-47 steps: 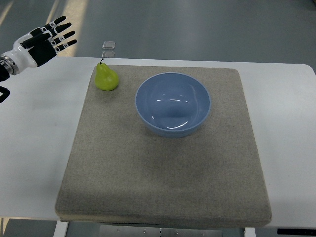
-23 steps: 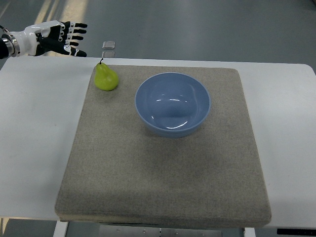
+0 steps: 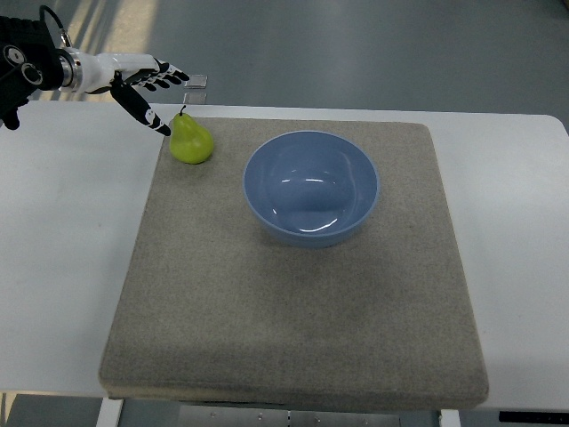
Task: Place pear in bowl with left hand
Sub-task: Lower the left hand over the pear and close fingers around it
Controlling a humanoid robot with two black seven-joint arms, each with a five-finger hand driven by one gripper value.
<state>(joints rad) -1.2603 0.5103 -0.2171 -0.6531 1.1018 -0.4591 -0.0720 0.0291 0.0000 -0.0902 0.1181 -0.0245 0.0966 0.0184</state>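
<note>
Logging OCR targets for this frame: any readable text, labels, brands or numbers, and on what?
None readable. The pear, bowl, mat and table carry no print. The left hand shows no legible marking. The small square object past the table's far edge is too small to tell.

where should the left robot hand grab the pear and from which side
Grip the pear around its wide lower body, coming from the left, where the open left robot hand already is. The narrow stemmed top offers less hold, and the bowl sits on the right.
</note>
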